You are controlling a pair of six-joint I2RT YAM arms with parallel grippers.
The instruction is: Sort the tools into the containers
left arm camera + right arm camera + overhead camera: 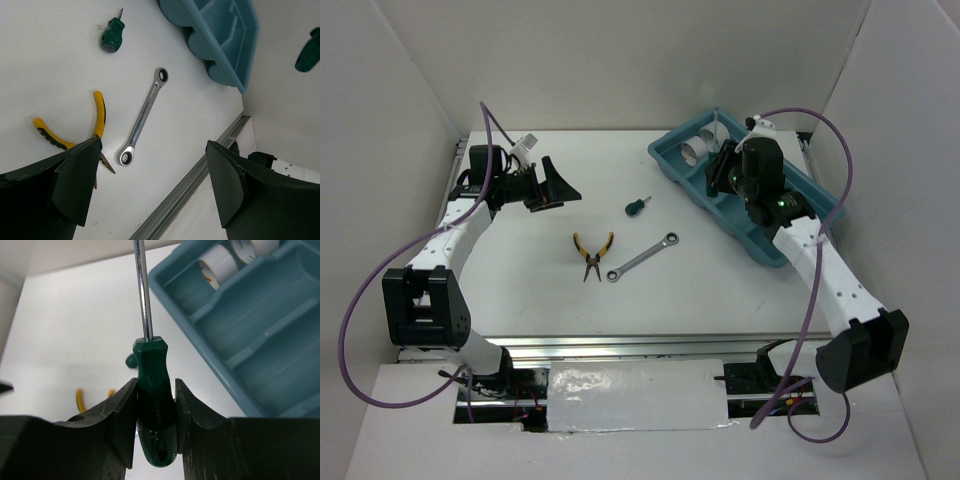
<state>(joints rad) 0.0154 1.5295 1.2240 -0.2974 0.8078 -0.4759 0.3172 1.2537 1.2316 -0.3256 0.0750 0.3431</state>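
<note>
Your right end effector [155, 390] is pinching a green-handled screwdriver [152, 365] by its faceted plastic handle. The black pads press on either side of it, and the bright round steel shaft points away from the wrist. You hold it at the left edge of the long teal-blue tray [672, 162], a smooth plastic tray at the far right of the tabletop [520, 280], walled into rectangular compartments. In its far end compartment sits a pale tape roll [698, 150], with a second roll [712, 132] just beyond it.

Out on the white tabletop, a stubby green screwdriver [636, 207] lies near the middle. Nearer to you lie the yellow-handled pliers [592, 250] and, just right of them, the slim silver wrench [642, 256]. Your left end effector [555, 185] hangs at the far left, jaws spread wide around nothing.
</note>
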